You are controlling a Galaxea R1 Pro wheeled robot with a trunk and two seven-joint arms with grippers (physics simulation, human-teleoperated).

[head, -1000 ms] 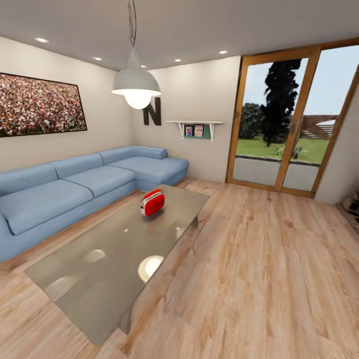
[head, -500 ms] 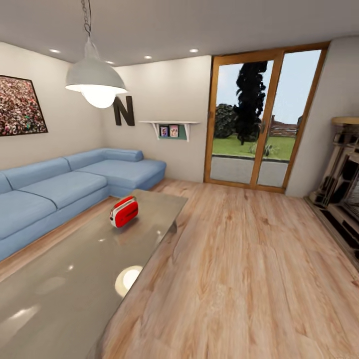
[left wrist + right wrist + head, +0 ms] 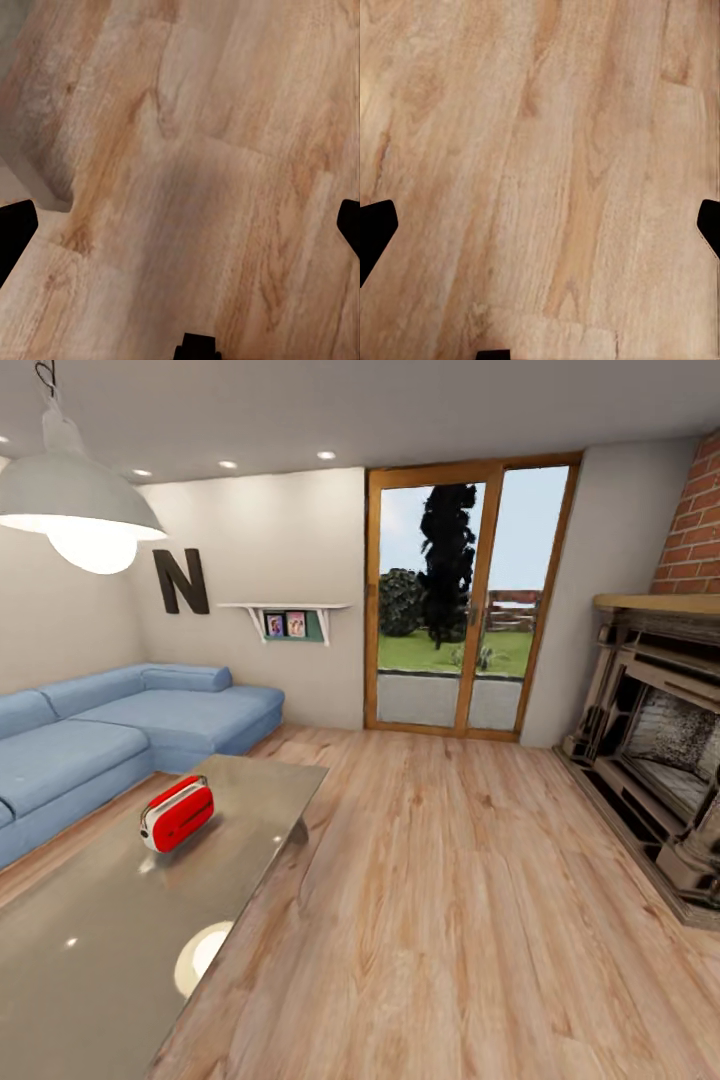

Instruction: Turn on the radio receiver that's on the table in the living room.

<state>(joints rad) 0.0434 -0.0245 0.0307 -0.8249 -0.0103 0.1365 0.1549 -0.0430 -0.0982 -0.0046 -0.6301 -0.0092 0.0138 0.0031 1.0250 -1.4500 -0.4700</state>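
The small red radio receiver [image 3: 177, 814] with its white rim and thin handle stands on the long glossy grey table [image 3: 120, 920] at the left of the head view, toward the table's far end. Both arms hang over bare wood planks, far from the radio. My left gripper [image 3: 180, 225] is open, its dark fingertips [image 3: 15, 236] at the picture's two sides with only floor between them. My right gripper [image 3: 540, 225] is open too, fingertips [image 3: 373, 232] spread wide over floorboards.
A blue L-shaped sofa [image 3: 90, 730] runs behind the table on the left. A white pendant lamp [image 3: 75, 510] hangs above it. Glass doors [image 3: 460, 600] stand in the far wall and a brick fireplace [image 3: 660, 730] lines the right side. Wood floor [image 3: 450, 880] stretches between.
The head view has swung to the right: radio, table, sofa and lamp slid left in the picture, the framed picture left the view and the fireplace came in. The things themselves have not moved.
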